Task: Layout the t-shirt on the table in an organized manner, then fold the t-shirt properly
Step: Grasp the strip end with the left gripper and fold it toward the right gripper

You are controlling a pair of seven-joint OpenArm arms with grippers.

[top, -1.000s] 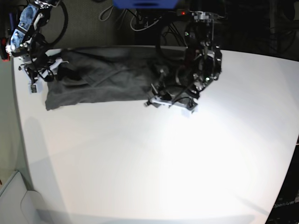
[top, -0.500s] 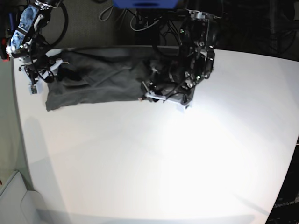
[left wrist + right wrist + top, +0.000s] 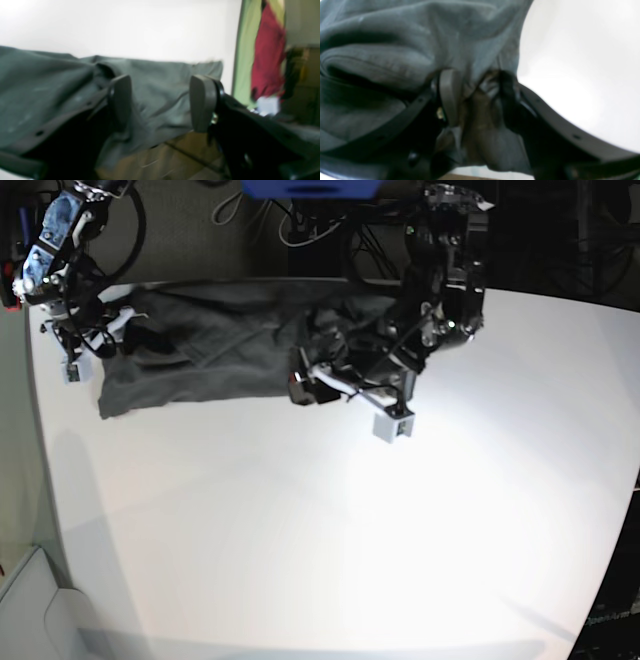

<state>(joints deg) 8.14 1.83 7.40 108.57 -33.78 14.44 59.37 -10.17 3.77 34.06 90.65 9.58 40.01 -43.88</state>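
The dark grey t-shirt lies rumpled in a long strip along the far edge of the white table. My left gripper hovers over the shirt's right part. In the left wrist view this gripper is open, and between its fingers only the shirt lying further off shows, draped over the table edge. My right gripper is at the shirt's left end. In the right wrist view it is part open around bunched folds of the t-shirt.
Cables and a blue object sit behind the table's far edge. A white bin stands at the lower left. Red and green cloths hang beyond the table in the left wrist view.
My left gripper has opened and let go of the shirt, then swung left and lifted over it. The right arm and the shirt's left end have stayed put.
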